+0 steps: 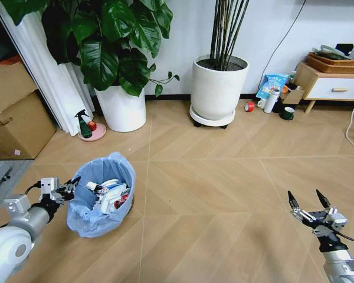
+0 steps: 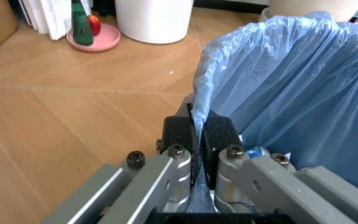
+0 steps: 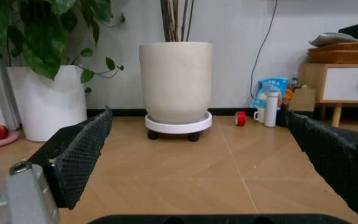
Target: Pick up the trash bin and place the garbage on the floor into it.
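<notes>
Gripping the rim of the bin (image 1: 101, 194), the left gripper (image 1: 72, 186) has its jaws clamped on the edge of the blue bag at the side nearest the robot's left arm. From the left wrist, the 2 black pads (image 2: 177, 133) press together with the bag's rim (image 2: 199, 109) pinched between them, and the crinkled liner (image 2: 291, 88) rises just beyond.

The bin stands on the wood floor (image 1: 224, 188) at the lower left of the head view, in front of a leafy plant in a white pot (image 1: 121, 107). Garbage (image 1: 109, 193) lies inside it: white and red pieces in a heap, too jumbled to tell apart. The dark body of the bin is hidden under the bag.

Well apart, at the lower right, the right gripper (image 1: 310, 207) hangs above bare floor with its jaws spread wide and nothing between them. Its wrist camera looks between the 2 dark fingers (image 3: 79, 154) toward a second white pot (image 3: 175, 84) on a wheeled base. A red tape roll (image 3: 240, 118) and a white bottle (image 3: 270, 109) stand by a cabinet (image 3: 347, 86) that is cut off at the frame's edge.
</notes>
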